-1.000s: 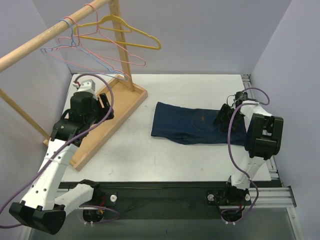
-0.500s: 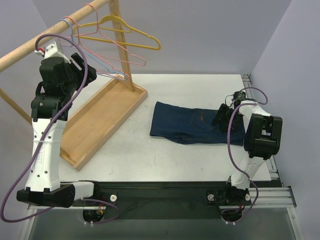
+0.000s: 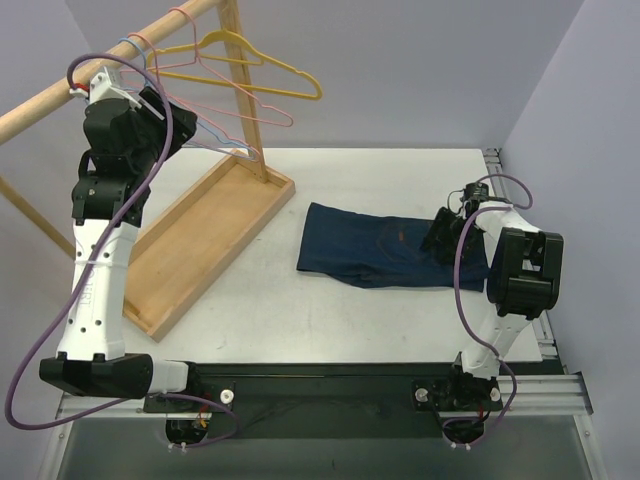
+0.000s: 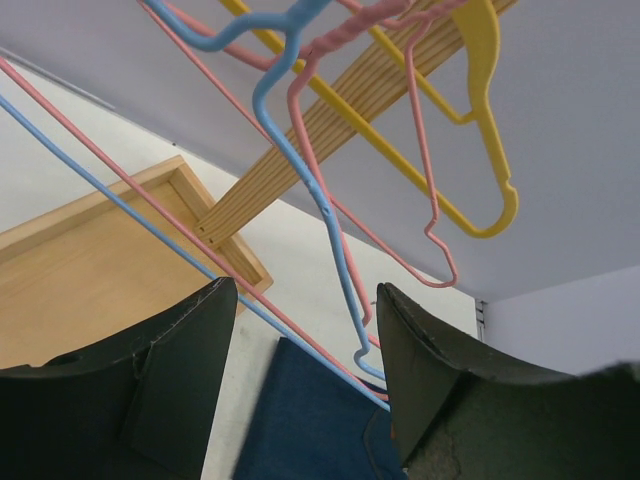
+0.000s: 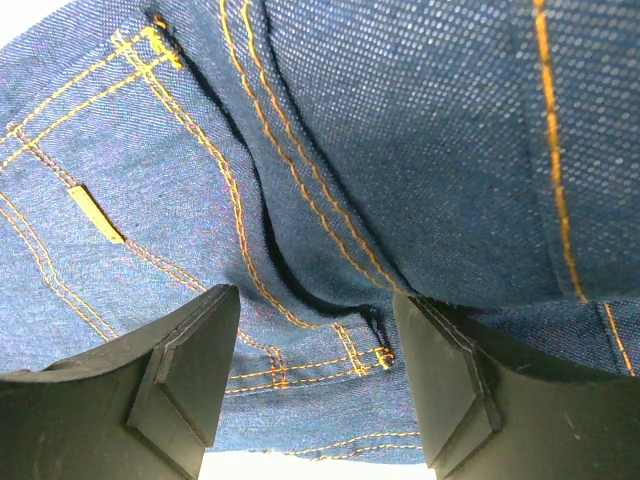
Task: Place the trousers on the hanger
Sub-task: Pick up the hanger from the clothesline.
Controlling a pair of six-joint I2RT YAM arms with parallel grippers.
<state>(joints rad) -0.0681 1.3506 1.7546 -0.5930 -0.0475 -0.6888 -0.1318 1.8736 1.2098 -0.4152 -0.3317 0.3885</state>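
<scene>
The dark navy jeans (image 3: 375,255) lie folded flat on the white table, right of centre. My right gripper (image 3: 440,232) is open and low over their right end; in the right wrist view its fingers (image 5: 190,370) straddle orange-stitched denim (image 5: 400,130), gripper (image 5: 315,300) not closed on it. The light-blue wire hanger (image 3: 232,146) hangs from the wooden rail among the others. My left gripper (image 3: 165,118) is raised beside it and open. In the left wrist view the gripper (image 4: 305,292) has the blue hanger's (image 4: 318,190) lower bar passing between its fingers.
A yellow hanger (image 3: 262,72) and pink hangers (image 3: 255,108) hang on the same wooden rail (image 3: 60,95), close around the blue one. The rack's post (image 3: 248,110) rises from a wooden base tray (image 3: 205,245) at the left. A rail runs along the table's right edge (image 3: 545,340).
My left arm has risen from over the wooden base up to the hangers on the rail. My right gripper and the jeans have shifted slightly left.
</scene>
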